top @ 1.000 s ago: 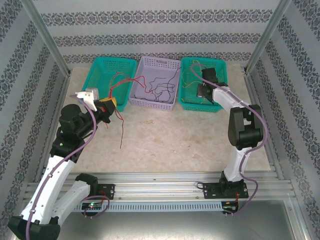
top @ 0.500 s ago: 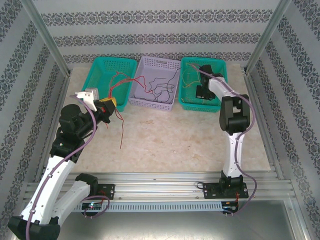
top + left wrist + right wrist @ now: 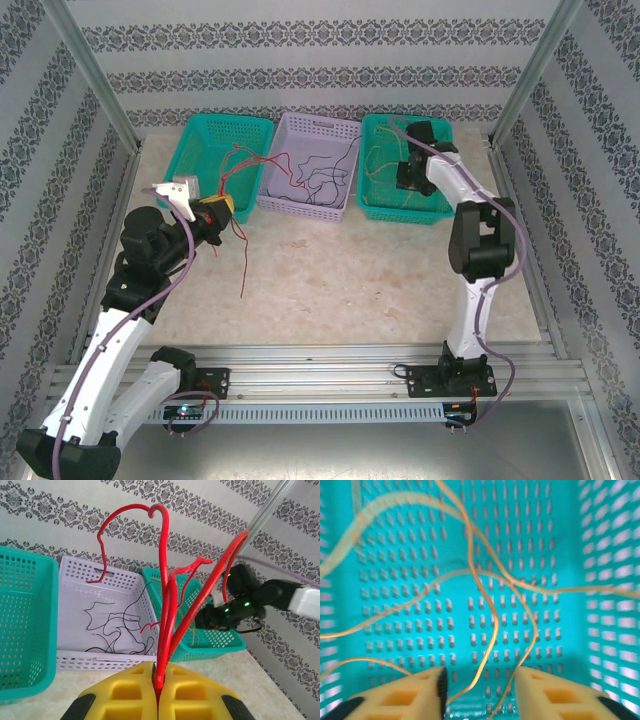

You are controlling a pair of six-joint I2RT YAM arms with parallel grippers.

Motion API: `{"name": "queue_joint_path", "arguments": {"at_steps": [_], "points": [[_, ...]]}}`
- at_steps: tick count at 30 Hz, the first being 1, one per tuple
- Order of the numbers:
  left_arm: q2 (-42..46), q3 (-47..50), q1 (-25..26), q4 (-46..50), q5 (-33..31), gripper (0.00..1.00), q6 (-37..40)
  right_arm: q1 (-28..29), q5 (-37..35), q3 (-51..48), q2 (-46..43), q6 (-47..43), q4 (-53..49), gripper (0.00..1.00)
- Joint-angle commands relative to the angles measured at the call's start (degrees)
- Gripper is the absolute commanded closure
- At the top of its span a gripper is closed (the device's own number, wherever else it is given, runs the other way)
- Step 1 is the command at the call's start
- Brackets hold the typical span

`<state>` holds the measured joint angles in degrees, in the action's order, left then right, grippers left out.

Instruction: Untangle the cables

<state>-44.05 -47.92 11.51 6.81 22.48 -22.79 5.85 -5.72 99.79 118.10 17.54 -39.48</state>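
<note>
Inspection of my station, largest item first. The table [image 3: 340, 280] carries three baskets in a row along its far edge: a left teal basket [image 3: 203, 160], a lilac basket [image 3: 312, 128] in the middle and a right teal basket [image 3: 386, 207], each just beside the next. My left arm [image 3: 110, 330] is bent over the left side of the table. My right arm [image 3: 480, 250] reaches forward to the right teal basket. My left gripper [image 3: 156, 680] hangs above the table near the left teal basket's front corner, its yellow pads pressed together and clamped on the red cables [image 3: 167, 605]. Those strands rise from the pads and fan outward, and seen from above one strand [image 3: 243, 265] hangs down toward the table. My right gripper [image 3: 479, 680] is inside the right teal basket, low over its perforated floor, with its pads standing apart. The yellow-orange cables [image 3: 490, 610] lie in loose loops on that floor, and two strands run through the gap between the pads without being pinched. The dark cables [image 3: 115, 630] lie tangled in the lilac basket, apart from both grippers.
</note>
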Motion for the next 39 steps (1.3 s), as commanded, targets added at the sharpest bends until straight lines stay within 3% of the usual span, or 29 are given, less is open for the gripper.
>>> {"name": "queue_joint_path", "arguments": {"at_steps": [1,9,11,15,18,25,39], "points": [[-0.52,-1.96,-0.79,-1.95,0.9,1.0,-0.3,0.01,-1.63,-2.65,-8.32,0.72,5.35,0.5],[-4.57,-2.52,-0.51,-2.97,4.93,1.0,-2.27,1.8,4.0,-6.48,-16.34,0.57,8.16,0.48],[-6.0,-2.6,0.06,-4.0,6.33,1.0,-3.39,3.06,11.69,-9.31,-19.26,0.94,11.17,0.46],[-11.1,-4.87,4.03,-2.87,8.86,1.0,-4.1,7.46,35.73,-17.54,-24.59,5.62,21.8,0.47],[-12.56,-6.44,8.61,-0.93,7.21,1.0,-2.54,12.34,41.9,-25.17,-29.84,8.26,30.57,0.46],[-14.99,-9.02,12.95,4.33,4.22,1.0,-2.08,20.16,39.21,-39.68,-43.68,6.64,40.53,0.45],[-18.02,-6.58,15.76,0.03,3.19,1.0,-5.87,25.29,34.98,-52.37,-58.32,13.36,48.49,0.45]]}}
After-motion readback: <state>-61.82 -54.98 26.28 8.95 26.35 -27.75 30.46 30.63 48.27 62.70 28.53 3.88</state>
